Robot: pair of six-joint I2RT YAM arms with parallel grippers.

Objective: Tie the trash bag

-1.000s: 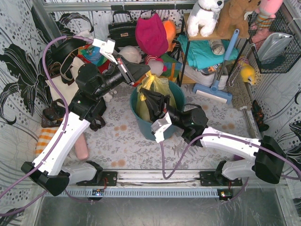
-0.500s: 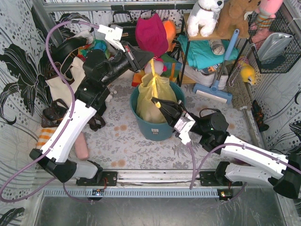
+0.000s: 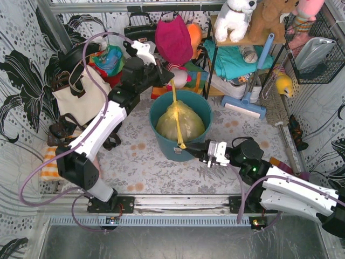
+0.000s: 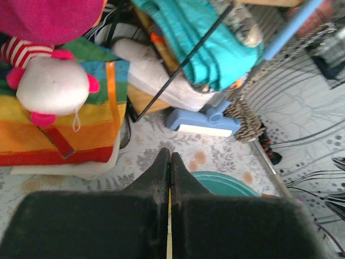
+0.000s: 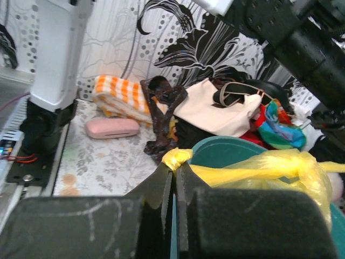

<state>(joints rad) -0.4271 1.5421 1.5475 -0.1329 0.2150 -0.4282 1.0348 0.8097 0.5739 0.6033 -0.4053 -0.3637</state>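
The yellow-green trash bag (image 3: 181,123) sits in the teal bucket (image 3: 156,110). Two twisted strands of its top are stretched apart. My left gripper (image 3: 169,75) is shut on the far strand, pulled taut up past the bucket's back rim; a thin yellow sliver shows between its jaws in the left wrist view (image 4: 169,237). My right gripper (image 3: 190,147) is shut on the near strand at the bucket's front rim; the bunched yellow end (image 5: 178,157) sticks out past its tips, and the bag (image 5: 280,170) stretches to the right.
A cream tote bag (image 3: 81,100) and a pink case (image 5: 113,128) lie left of the bucket. A striped towel (image 5: 121,97) is at the left. A rack with soft toys (image 3: 237,19), a blue sweeper (image 3: 245,105) and a red plush (image 3: 173,40) crowd the back.
The left gripper moved lower, the right gripper drew towards the near edge, stretching the two strands apart. The bag settled lower into the bucket.
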